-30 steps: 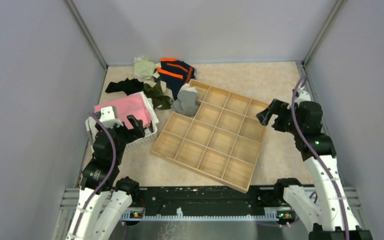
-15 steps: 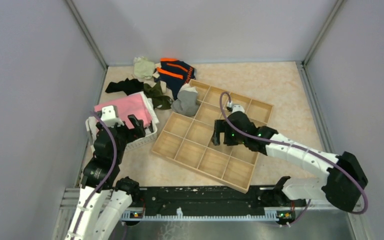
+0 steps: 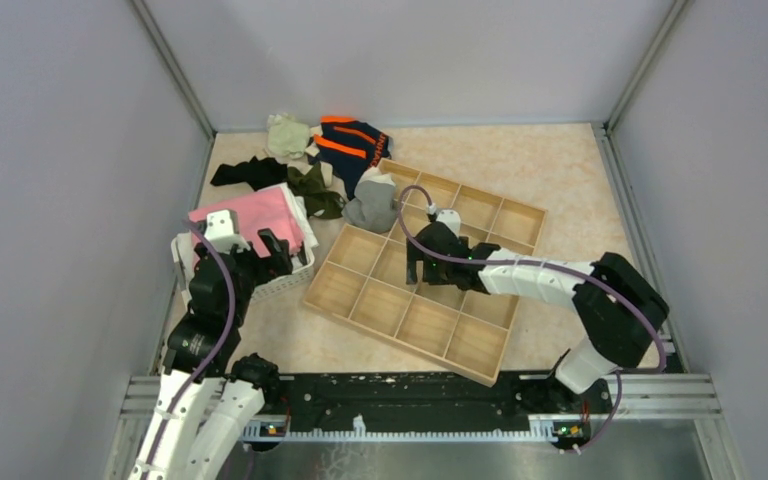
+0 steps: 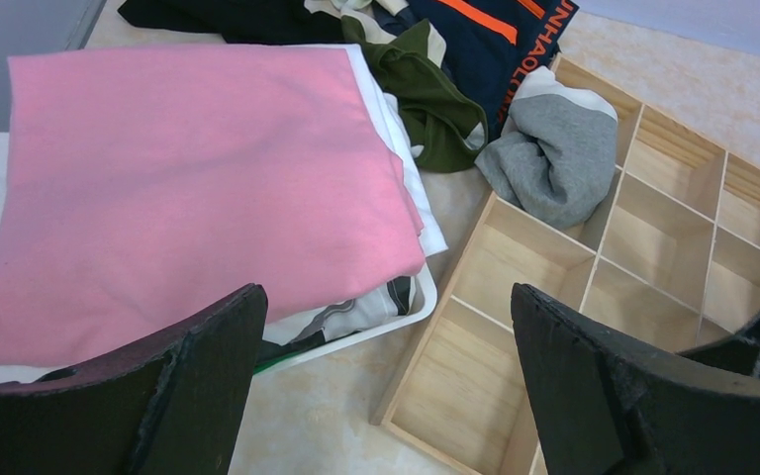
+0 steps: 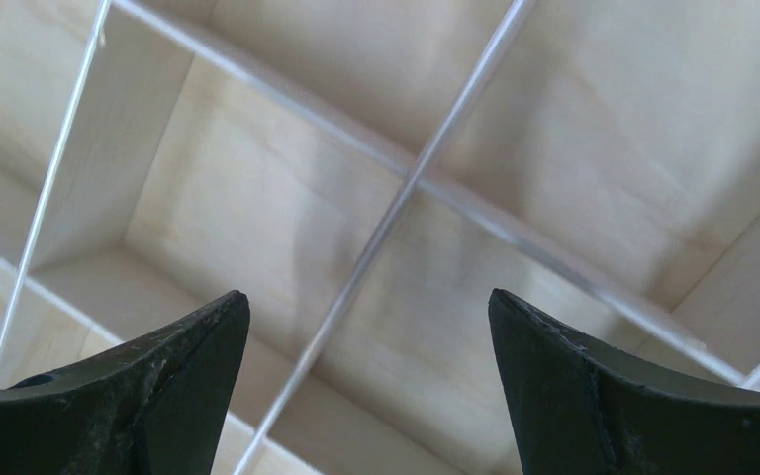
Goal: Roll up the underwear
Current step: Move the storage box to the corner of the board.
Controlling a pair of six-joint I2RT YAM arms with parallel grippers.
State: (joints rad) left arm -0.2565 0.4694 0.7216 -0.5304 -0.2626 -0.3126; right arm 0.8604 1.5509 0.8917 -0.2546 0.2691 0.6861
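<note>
The underwear lies in a loose pile at the back left: a grey one (image 3: 372, 205) on the wooden tray's far corner, a navy one with orange stripes (image 3: 350, 145) and an olive green one (image 3: 312, 188). The left wrist view shows the grey one (image 4: 554, 153), the navy one (image 4: 495, 40) and the olive one (image 4: 426, 99). My left gripper (image 3: 272, 252) (image 4: 386, 297) hangs open over the basket's near corner, holding nothing. My right gripper (image 3: 418, 272) (image 5: 366, 297) is open and empty, low over the tray's middle compartments, a short way nearer than the grey underwear.
A wooden tray (image 3: 370, 300) with many empty compartments lies aslant mid-table; its thin dividers (image 5: 396, 198) run under the right fingers. A white basket (image 4: 396, 317) at the left holds a folded pink cloth (image 3: 245, 215). A black garment (image 3: 245, 172) and a pale one (image 3: 286, 135) lie behind it.
The right arm has swung from the table's right side leftward across the tray to its middle, towards the grey underwear. The left arm and the clothes have not moved.
</note>
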